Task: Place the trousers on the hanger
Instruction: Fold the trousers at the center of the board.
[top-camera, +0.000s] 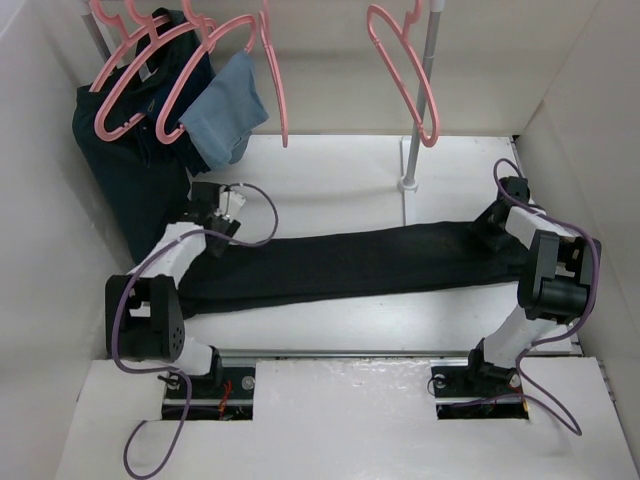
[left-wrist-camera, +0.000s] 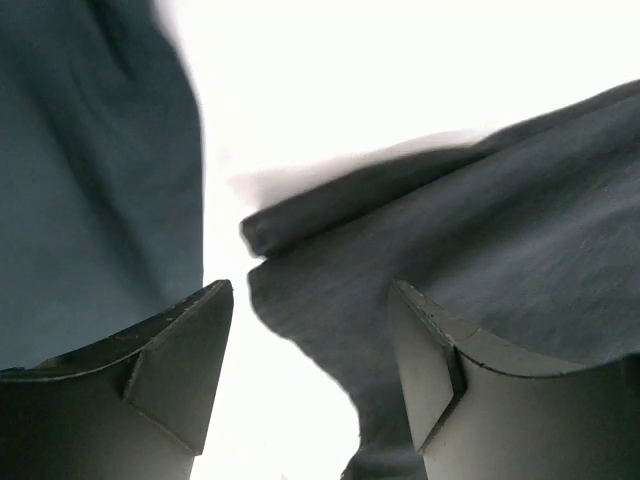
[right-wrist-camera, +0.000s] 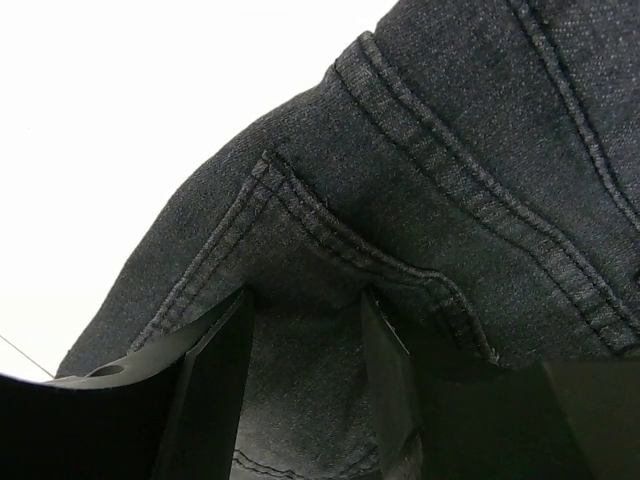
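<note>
Black trousers (top-camera: 350, 265) span mid-frame overhead | right wrist alone shows seam stitching | left gripper (left-wrist-camera: 310, 295) spread over leg end | right gripper (right-wrist-camera: 305, 300) narrowly parted astride fabric, pinch unclear

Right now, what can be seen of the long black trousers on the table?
The long black fabric trousers lie stretched flat across the white table, leg ends left, waist right. Close up, the weave looks denim-like, with double-stitched seams and a pocket edge. The open left pincer straddles a hem corner; cloth fills the gap of the right pincer.
</note>
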